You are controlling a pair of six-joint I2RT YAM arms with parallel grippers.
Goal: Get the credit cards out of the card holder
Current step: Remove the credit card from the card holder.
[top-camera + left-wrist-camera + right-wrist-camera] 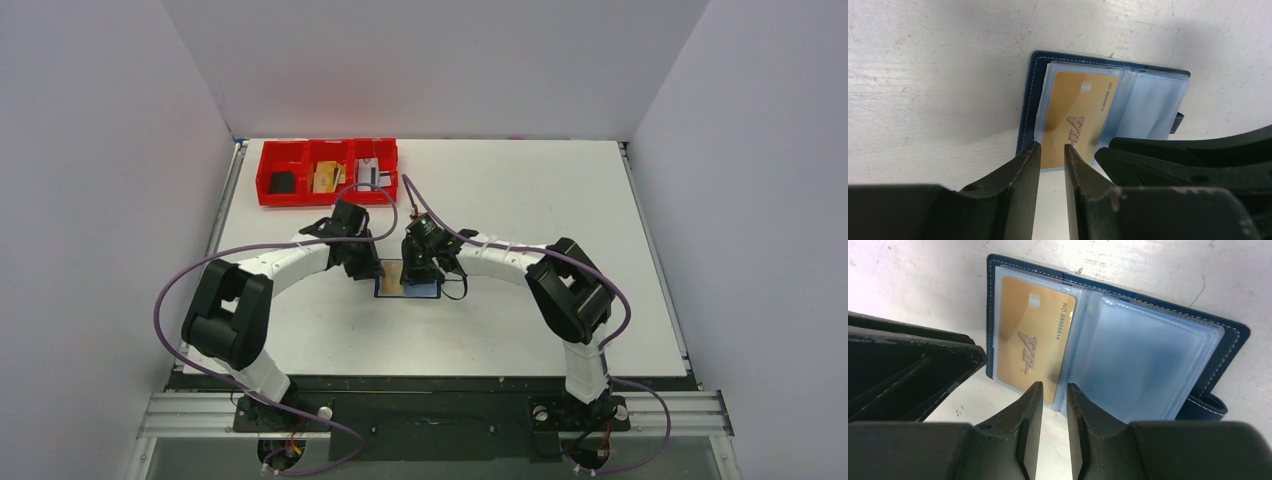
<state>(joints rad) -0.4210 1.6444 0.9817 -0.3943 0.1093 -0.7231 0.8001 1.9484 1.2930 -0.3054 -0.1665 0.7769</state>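
The navy card holder (410, 289) lies open on the table between both grippers. A tan-gold "VIP" credit card (1079, 114) sits in its left blue-grey clear pocket and also shows in the right wrist view (1032, 342). The right pocket (1143, 365) looks empty, and the strap tab (1205, 407) sticks out at the right. My left gripper (1052, 147) hovers at the card's near edge, jaws a narrow gap apart with nothing between them. My right gripper (1054, 386) is at the holder's near edge by the fold, jaws also narrowly apart and empty.
A red three-compartment tray (328, 192) stands at the back left, holding a black card (283, 182), a tan-gold card (325, 177) and a silvery card (370, 172). The two grippers are close together over the holder; the right one's fingers (1173, 160) show in the left wrist view.
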